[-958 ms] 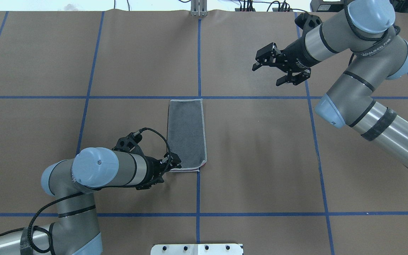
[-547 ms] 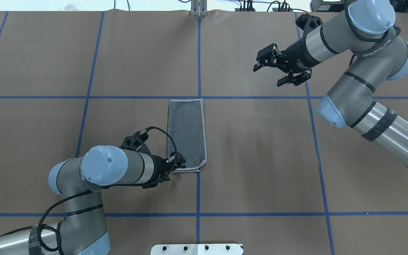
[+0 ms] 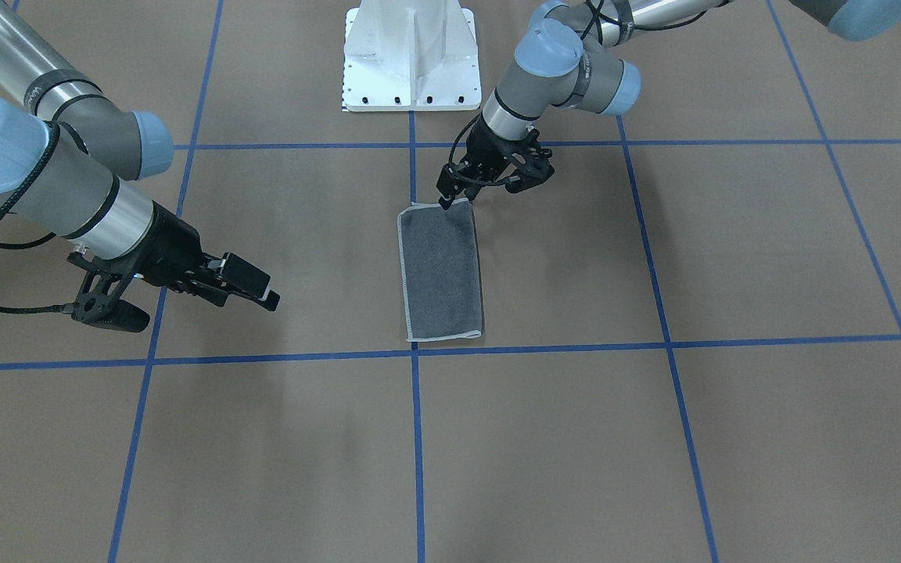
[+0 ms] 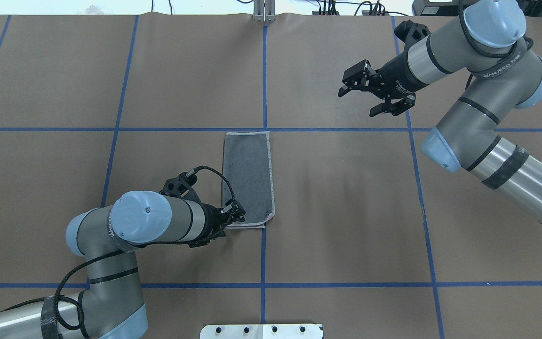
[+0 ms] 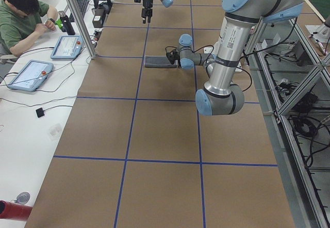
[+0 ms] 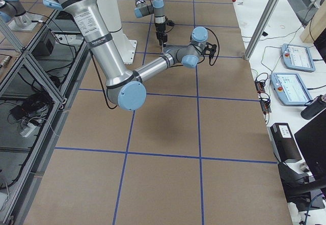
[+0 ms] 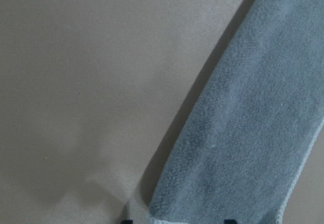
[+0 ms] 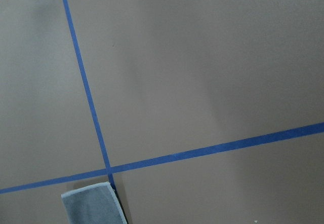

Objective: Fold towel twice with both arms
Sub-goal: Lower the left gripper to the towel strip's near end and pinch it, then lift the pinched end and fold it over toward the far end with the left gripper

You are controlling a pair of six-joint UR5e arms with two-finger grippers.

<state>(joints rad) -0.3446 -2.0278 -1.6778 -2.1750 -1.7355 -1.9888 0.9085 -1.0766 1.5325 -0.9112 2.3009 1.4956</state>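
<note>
Facing view: my left gripper (image 3: 458,194) is down at the corner of the towel (image 3: 441,270) nearest the white pedestal (image 3: 411,55). My right gripper (image 3: 208,310) hangs over bare table, jaws wide and holding nothing, well apart from the cloth.

Overhead: the towel (image 4: 247,176) lies as a narrow strip, dark grey side up, with a sliver of pink at its near end. It sits over the centre blue tape line (image 4: 265,70).

Left side view: a person (image 5: 20,16) sits at the side bench near two tablets (image 5: 28,76).

Left wrist: two fingertips (image 7: 126,221) stand apart on either side of the hemmed corner, not pinched. Only their ends show, so I cannot tell whether they touch it.

Right wrist: tape cross and the towel's far corner (image 8: 91,206).
</note>
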